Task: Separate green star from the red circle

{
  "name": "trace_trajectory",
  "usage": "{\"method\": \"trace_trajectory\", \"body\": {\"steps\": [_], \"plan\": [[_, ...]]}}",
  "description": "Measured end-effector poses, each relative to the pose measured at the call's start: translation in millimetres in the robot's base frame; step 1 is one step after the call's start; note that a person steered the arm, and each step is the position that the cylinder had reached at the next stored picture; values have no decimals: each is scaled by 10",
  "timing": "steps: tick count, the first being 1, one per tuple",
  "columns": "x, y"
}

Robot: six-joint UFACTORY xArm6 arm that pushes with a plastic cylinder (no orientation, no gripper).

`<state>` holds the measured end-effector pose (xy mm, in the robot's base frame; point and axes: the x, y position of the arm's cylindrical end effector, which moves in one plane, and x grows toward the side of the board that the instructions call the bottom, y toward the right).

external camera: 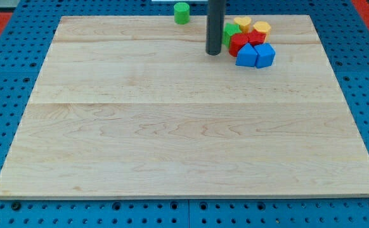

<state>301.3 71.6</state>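
The only bit of the robot showing is the rod: plain, straight, dark grey-black cylinder, smooth and matte-looking, same thickness all the way down to my tip (213, 54), which is cut off flat.

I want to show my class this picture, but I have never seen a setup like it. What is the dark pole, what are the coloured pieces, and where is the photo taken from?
There is one picture, from a single camera looking down at an angle across a wooden board that lies on a blue perforated base.

The dark pole is the end of a robot arm. It has no hand; it only pushes things with its tip, which rests on the board. Nothing is held.

The pieces are small blocks. A green cylinder stands alone at the view's top edge. Right of the tip is a tight cluster: a green block partly hidden behind the pole, two red blocks, two yellow blocks and two blue blocks. Their exact shapes are hard to tell.
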Motion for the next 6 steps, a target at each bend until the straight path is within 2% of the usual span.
{"method": "trace_trajectory", "body": {"steps": [1,2,5,6], "plan": [[-44,341],[56,330],[-224,445],[-373,239]]}}
